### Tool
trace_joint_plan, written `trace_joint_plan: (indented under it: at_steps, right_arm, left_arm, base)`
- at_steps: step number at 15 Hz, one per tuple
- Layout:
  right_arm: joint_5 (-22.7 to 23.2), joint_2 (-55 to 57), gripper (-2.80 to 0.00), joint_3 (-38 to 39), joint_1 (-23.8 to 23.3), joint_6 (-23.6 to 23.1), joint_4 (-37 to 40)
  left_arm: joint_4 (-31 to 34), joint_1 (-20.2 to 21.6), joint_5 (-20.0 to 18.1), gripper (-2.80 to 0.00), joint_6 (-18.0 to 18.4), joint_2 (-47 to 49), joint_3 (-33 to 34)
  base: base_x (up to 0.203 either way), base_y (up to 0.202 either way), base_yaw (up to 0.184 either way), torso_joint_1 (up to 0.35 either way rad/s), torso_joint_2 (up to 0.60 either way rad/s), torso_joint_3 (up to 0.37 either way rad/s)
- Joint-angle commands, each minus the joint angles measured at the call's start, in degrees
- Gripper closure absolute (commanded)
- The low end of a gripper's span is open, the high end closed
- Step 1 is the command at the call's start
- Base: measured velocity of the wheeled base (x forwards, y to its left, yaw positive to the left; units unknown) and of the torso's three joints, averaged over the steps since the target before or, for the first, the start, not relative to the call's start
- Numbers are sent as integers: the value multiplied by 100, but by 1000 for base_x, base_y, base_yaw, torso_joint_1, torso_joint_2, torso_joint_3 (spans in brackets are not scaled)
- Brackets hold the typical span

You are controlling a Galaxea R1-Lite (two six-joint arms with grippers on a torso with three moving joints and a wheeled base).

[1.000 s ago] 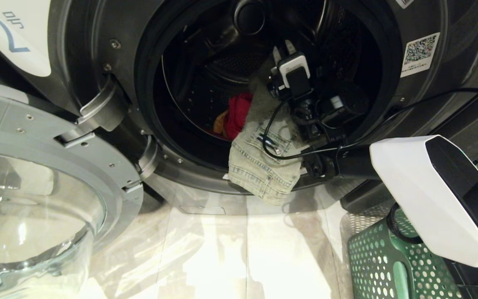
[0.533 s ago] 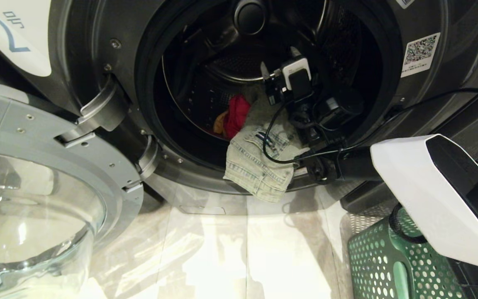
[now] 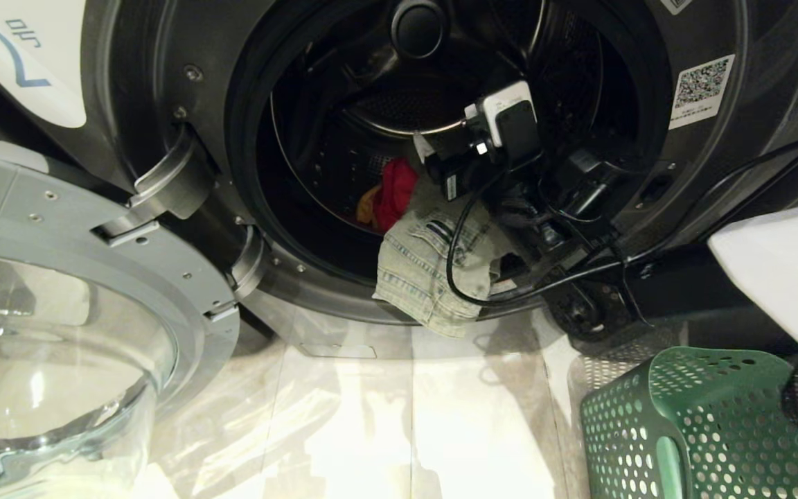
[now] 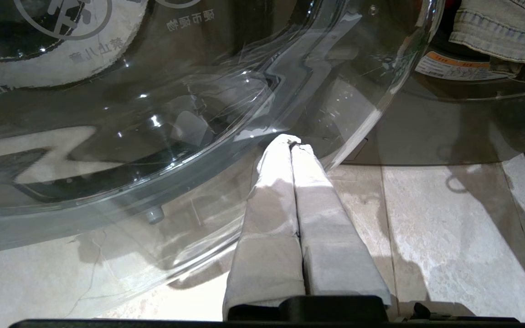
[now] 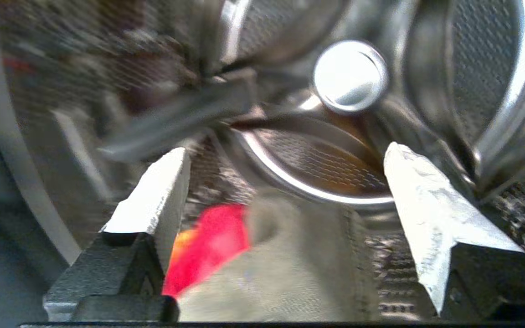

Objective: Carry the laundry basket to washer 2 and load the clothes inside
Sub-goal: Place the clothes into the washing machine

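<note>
Washer 2 (image 3: 163, 83) stands with its door swung open and its drum (image 5: 321, 159) exposed. A grey-green denim garment (image 3: 427, 274) lies draped over the drum's lower lip, half inside and half hanging out. Beside it inside the drum lie a red garment (image 3: 397, 194) and a bit of yellow cloth (image 3: 367, 206). My right gripper (image 3: 433, 154) hovers in the drum mouth just above the denim garment (image 5: 280, 273), open and holding nothing; the red garment (image 5: 212, 241) shows past one finger. The green laundry basket (image 3: 690, 430) stands on the floor at lower right. My left gripper (image 4: 291, 141) is shut and empty, by the glass door.
The open round glass door (image 3: 59, 346) fills the lower left and sits close in front of my left gripper, as the door glass (image 4: 153, 114). Pale tiled floor (image 3: 385, 430) lies between door and basket. A black cable (image 3: 461, 277) loops over the denim garment.
My right gripper has opened and let go of the grey-green garment, which has settled on the drum lip. The gripper turned leftward and the forearm swung down and to the right, uncovering the basket.
</note>
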Motion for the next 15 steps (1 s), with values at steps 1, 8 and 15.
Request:
trace_joint_plan:
  at_steps: [1,8,15]
  right_arm:
    - [-18,-690,-280,699,278,-13,-43]
    - [-136,-1590,0,2637,495,161,698]
    - [-158,-2857,0,3399,668,1200,3116]
  left_arm:
    - [-6,0,2,0,-4,0,229]
    - [-6,2,2,0,-4,0,229]
    - [-6,0,2,0,-4,0,229]
  base:
    - [0,0,0,0,0,0]
    - [0,0,0,0,0,0]
    - [0,0,0,0,0,0]
